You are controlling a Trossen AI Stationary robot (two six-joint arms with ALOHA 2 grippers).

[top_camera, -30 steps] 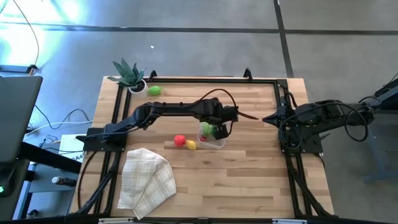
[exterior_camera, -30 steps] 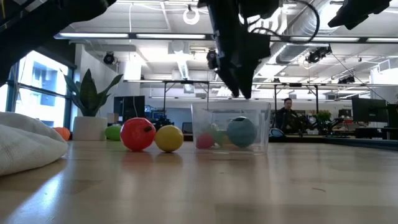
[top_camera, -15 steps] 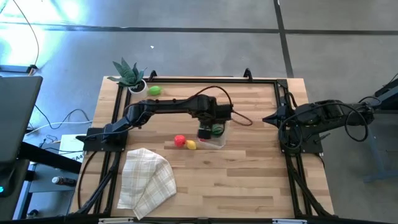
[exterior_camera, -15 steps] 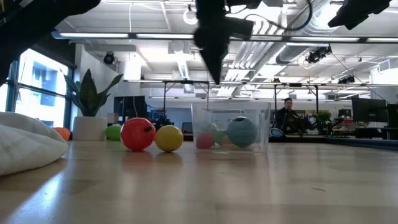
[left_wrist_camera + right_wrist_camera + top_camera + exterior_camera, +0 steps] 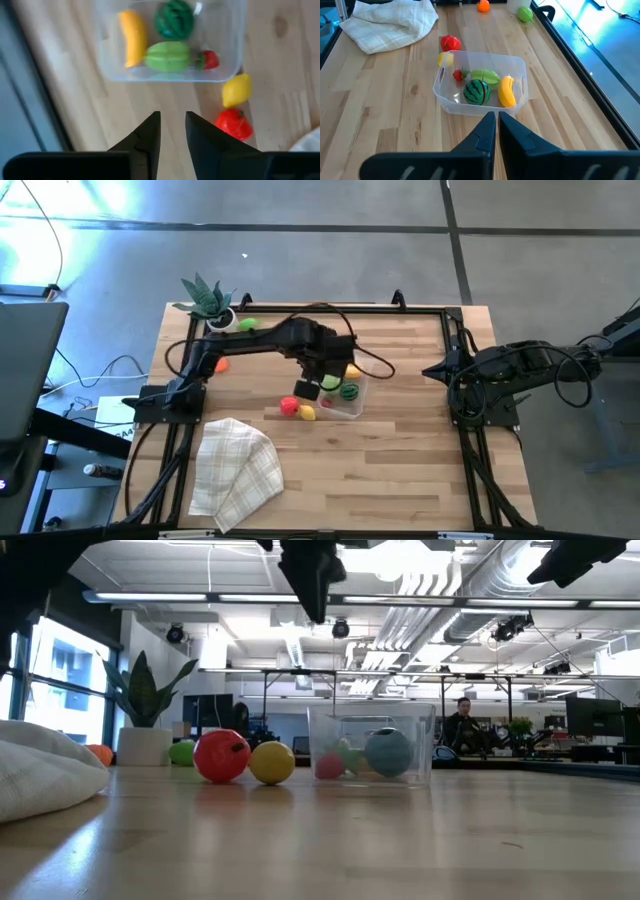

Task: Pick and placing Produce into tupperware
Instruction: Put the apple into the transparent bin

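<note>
The clear tupperware (image 5: 343, 394) stands at mid-table and holds a yellow banana (image 5: 132, 36), a dark green melon (image 5: 173, 19), a light green piece (image 5: 168, 56) and a small red piece (image 5: 210, 59). A yellow lemon (image 5: 236, 89) and a red tomato (image 5: 233, 123) lie on the wood just left of the tub. A light green fruit (image 5: 247, 325) and an orange one (image 5: 220, 364) lie farther left and back. My left gripper (image 5: 308, 387) hovers high beside the tub's left end, narrowly open and empty. My right gripper (image 5: 430, 370) waits shut at the right edge.
A spiky green plant in a white pot (image 5: 210, 302) stands at the far left corner. A checked beige cloth (image 5: 235, 465) lies bunched at the near left. A black rail frame (image 5: 455, 340) borders the table. Bare wood spreads near and right of the tub.
My left gripper has risen from just over the tub and swung toward the table's left edge, so it now hangs over the wood by the tub's left end. The produce in the tub and the two pieces beside it have stayed put.
</note>
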